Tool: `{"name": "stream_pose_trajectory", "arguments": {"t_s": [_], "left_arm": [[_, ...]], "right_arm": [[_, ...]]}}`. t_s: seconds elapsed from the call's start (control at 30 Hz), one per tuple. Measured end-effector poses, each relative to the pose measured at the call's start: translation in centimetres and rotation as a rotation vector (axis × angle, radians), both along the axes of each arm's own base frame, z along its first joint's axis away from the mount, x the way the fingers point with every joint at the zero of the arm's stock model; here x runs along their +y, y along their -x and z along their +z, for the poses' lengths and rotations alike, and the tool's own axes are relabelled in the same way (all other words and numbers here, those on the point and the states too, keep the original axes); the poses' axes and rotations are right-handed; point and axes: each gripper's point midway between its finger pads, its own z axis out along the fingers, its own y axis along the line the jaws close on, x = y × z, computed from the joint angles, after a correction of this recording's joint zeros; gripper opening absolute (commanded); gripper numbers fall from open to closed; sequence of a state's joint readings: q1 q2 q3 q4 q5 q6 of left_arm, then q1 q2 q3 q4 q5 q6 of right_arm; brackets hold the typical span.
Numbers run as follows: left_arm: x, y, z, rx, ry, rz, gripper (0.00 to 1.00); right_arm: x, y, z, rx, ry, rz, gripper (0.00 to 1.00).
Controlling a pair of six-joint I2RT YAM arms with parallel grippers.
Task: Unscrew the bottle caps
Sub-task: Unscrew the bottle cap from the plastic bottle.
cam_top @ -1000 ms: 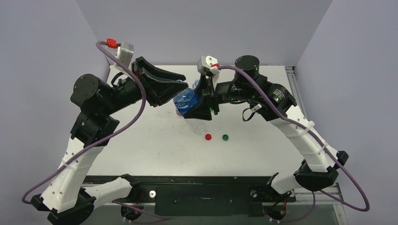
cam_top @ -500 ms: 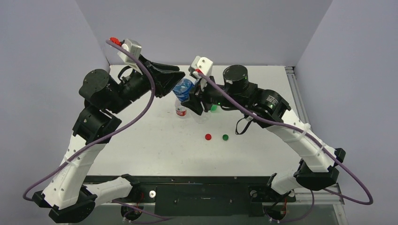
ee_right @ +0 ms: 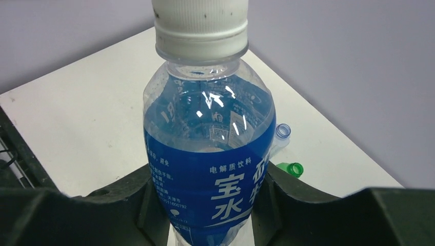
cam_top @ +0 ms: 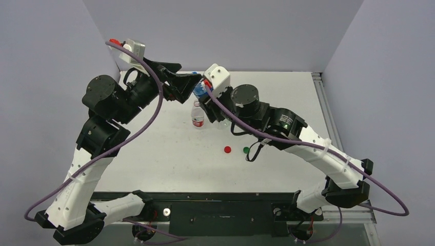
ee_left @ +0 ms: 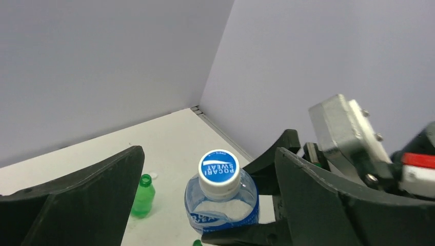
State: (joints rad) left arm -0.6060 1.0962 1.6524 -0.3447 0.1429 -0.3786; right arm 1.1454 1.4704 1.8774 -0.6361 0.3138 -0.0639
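Note:
A clear bottle with a blue label (ee_right: 208, 169) is held off the table, and my right gripper (ee_right: 208, 210) is shut on its body. Its white cap (ee_left: 219, 174), with a blue printed top, sits on the neck. My left gripper (ee_left: 208, 164) stands wide open, one finger on each side of that cap and neither touching it. In the top view both grippers meet at the back centre of the table, left gripper (cam_top: 187, 77) beside the right gripper (cam_top: 208, 100). A red cap (cam_top: 227, 149) and a green cap (cam_top: 246, 150) lie loose on the table.
A small bottle with a red-white label (cam_top: 197, 115) stands uncapped just in front of the grippers. An open green bottle (ee_left: 143, 195) stands below my left gripper, a tiny white cap (ee_left: 153, 176) next to it. A clear open bottle (ee_right: 281, 134) lies on the table.
My left gripper was shut on the blue-label bottle's cap and has now opened wide. Both arms carried the bottle toward the back.

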Motion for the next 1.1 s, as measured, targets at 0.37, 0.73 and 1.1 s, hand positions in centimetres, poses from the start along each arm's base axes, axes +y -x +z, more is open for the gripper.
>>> {"name": "stream_pose_trajectory", "arguments": {"t_s": [0.37,0.73,1.1], "left_arm": [[-2.5,6.8,3.2,-0.001,0.138,-0.424,0.97],[-3.8,9.4,3.0,0.035,0.146,-0.631,0.9],[-4.0,10.0,3.3,0.056,0.161,-0.681,0.46]], "right_arm": [[-1.9,7.4,3.4,0.187,-0.293,0.632,0.0],[0.0,13.4,6.3,0.334,-0.454,1.057,0.0],[1.0,11.9,4.7,0.414,-0.439,1.064,0.0]]}}
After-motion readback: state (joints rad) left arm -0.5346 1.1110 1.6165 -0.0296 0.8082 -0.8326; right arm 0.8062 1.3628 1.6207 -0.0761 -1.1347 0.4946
